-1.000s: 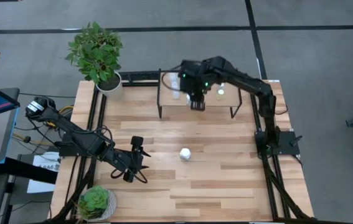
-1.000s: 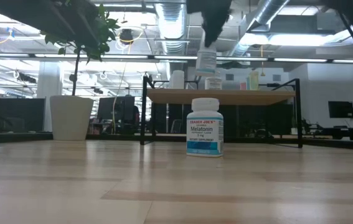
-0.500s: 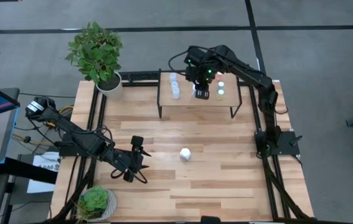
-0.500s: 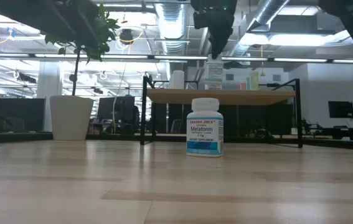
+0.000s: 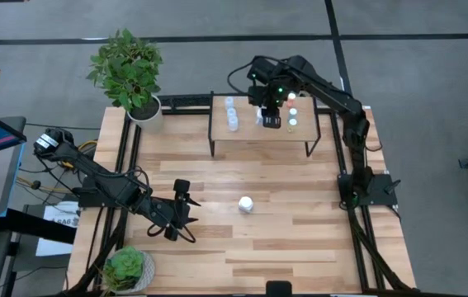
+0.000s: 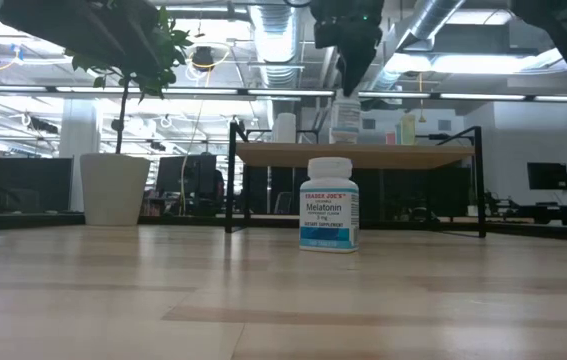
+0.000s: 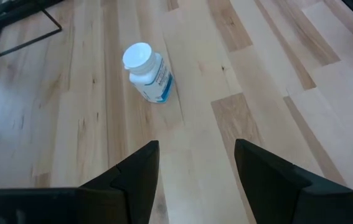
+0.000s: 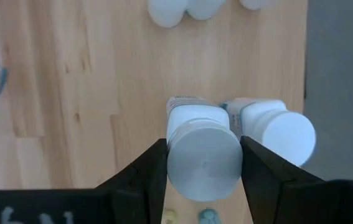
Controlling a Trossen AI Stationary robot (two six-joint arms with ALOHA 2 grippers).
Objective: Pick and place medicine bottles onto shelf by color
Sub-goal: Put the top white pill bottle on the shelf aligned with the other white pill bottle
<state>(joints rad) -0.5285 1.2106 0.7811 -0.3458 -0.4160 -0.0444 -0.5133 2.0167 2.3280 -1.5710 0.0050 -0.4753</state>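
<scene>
striped pale-wood tabletop [image 5: 283, 239] fills the middle of the high view, with grey floor around it and a leafy potted plant in a white pot [image 5: 130, 74] at its far left corner; a smaller green plant [image 5: 126, 268] sits at the near left corner.

low light-wood shelf on thin black metal legs [image 5: 246, 136] stands at the far side of the table. the right gripper [image 5: 271, 121] is over the shelf board, its dark fingers [image 8: 148, 171] pinching a chunky white medicine bottle with a white cap [image 8: 202, 155]. in the low view that bottle [image 6: 344, 118] is upright at the shelf top; whether its base touches the board cannot be told. another white bottle [image 8: 276, 127] stands just beside it, touching or nearly so. small pale bluish bottles [image 5: 232, 114] stand in a row toward the shelf's left, and small bottles with coloured caps [image 5: 292, 111] toward its right.

one more white bottle with a blue label [image 6: 329, 217] stands upright on the open tabletop, well apart from the shelf.

the left gripper [image 5: 182, 216] waits low over the near left part of the table, its fingers [image 7: 132, 174] spread and empty, the labelled bottle [image 7: 147, 71] ahead of them.
</scene>
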